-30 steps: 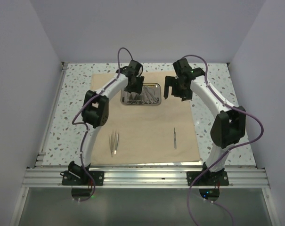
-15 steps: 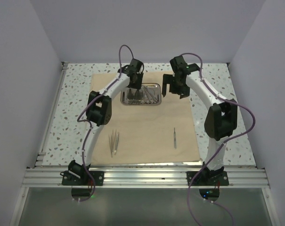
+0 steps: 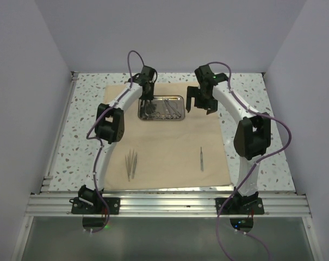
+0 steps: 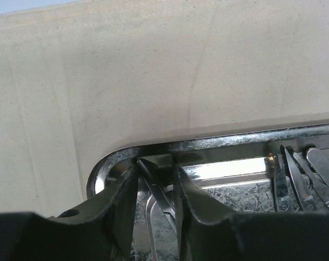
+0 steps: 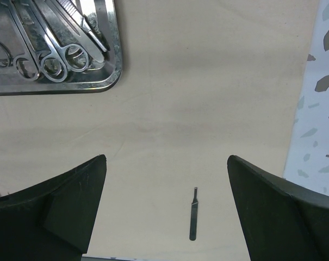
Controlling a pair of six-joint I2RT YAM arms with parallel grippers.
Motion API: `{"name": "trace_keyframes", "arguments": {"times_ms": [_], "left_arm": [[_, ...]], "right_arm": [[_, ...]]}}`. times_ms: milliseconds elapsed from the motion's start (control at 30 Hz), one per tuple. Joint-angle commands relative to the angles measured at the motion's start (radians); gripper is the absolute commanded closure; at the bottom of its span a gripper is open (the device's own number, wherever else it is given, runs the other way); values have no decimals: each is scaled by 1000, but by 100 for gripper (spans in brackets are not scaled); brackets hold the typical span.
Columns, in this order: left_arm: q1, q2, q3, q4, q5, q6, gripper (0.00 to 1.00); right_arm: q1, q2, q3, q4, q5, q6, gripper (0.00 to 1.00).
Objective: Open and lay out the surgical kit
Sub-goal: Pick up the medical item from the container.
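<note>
Left wrist view: cloth wrap (image 4: 153, 70) flat beneath. Steel tray (image 4: 112, 163) under left gripper (image 4: 156, 176), jaws narrow, straddling thin instrument (image 4: 160, 200) in tray corner, not visibly clamped. Right gripper (image 5: 167, 206) wide, empty. Step looks like unloading the tray. Next: pinch, lift clear.

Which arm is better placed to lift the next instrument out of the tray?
Left. The left pincer is down in a corner of the tray, one finger on each side of a thin instrument. The right pincer hangs wide open above the cloth beside the tray, holding nothing.
</note>
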Motion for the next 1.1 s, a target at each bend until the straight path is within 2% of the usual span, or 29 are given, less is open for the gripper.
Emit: {"name": "trace_keyframes", "arguments": {"times_ms": [0, 133, 233, 267, 300, 333, 533, 733, 900, 1067], "left_arm": [[1, 69, -57, -91, 57, -9, 67], [-9, 76, -57, -91, 84, -12, 72], [-14, 88, -51, -89, 101, -17, 80], [-14, 99, -46, -89, 103, -17, 83], [-14, 104, -42, -91, 104, -17, 95], [-14, 110, -37, -92, 106, -17, 100], [-11, 92, -5, -88, 141, -26, 100], [0, -34, 23, -77, 161, -90, 100], [3, -163, -51, -26, 161, -153, 100], [3, -220, -10, -92, 180, -198, 100]], "right_arm": [[-11, 2, 40, -16, -9, -16, 4], [-17, 2, 30, -13, -16, -16, 4], [-18, -3, 15, -8, -22, -14, 4], [-20, -4, 12, -8, -22, -14, 4], [-21, -5, 9, -7, -25, -14, 4], [-23, -6, 7, -4, -26, -16, 4], [-23, -15, 10, -2, -34, -13, 4], [-24, -57, -8, 22, -51, -5, 4], [-23, -113, -56, 50, -62, 6, 4], [-24, -193, -118, 85, -62, 15, 4]]}}
